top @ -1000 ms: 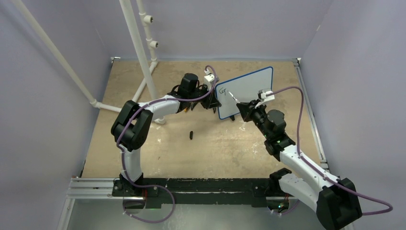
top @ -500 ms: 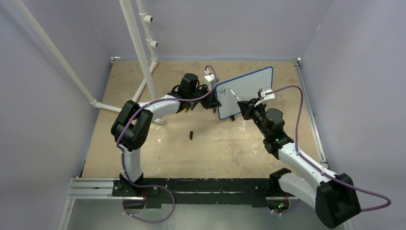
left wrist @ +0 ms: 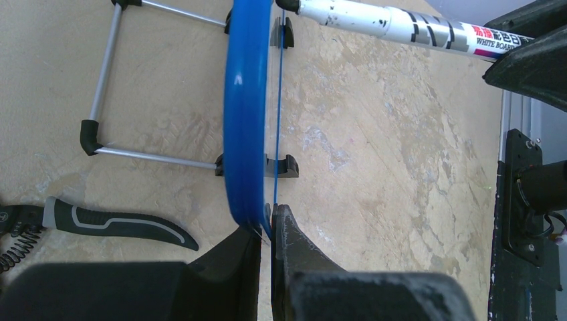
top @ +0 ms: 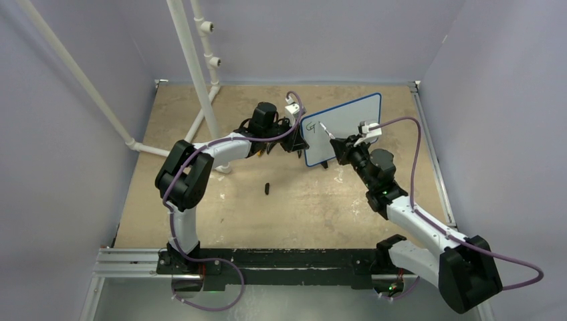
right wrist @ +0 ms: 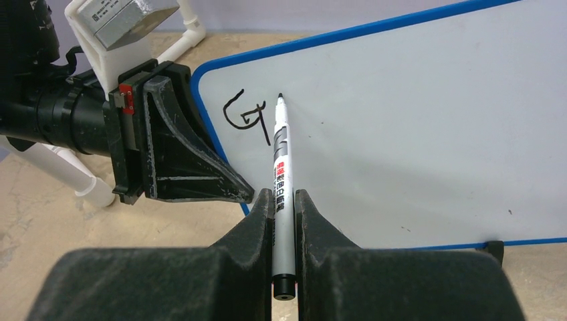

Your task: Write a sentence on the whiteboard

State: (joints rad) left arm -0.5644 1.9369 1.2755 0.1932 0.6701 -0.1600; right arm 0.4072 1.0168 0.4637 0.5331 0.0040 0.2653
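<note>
The whiteboard (top: 348, 120) stands upright on the table at the back right, white with a thin blue rim (left wrist: 244, 107). Of the sentence only the black letters "GT" show, near the board's upper left corner (top: 309, 126). My left gripper (top: 299, 142) is shut on the board's left edge (left wrist: 271, 224). My right gripper (top: 341, 148) is shut on a white board marker (right wrist: 279, 167). The marker points up at the board, its black tip just right of the "GT", at or very near the surface. The marker also shows in the left wrist view (left wrist: 401, 27).
A small black cap (top: 267, 188) lies on the table left of the right arm. A white pipe frame (top: 194, 67) rises at the back left. The board's wire stand (left wrist: 107, 73) and a black-handled tool (left wrist: 120, 224) lie behind the board.
My right gripper has shifted slightly left and toward the board with the marker, its tip now just right of the "GT". The left gripper and the board have not moved.
</note>
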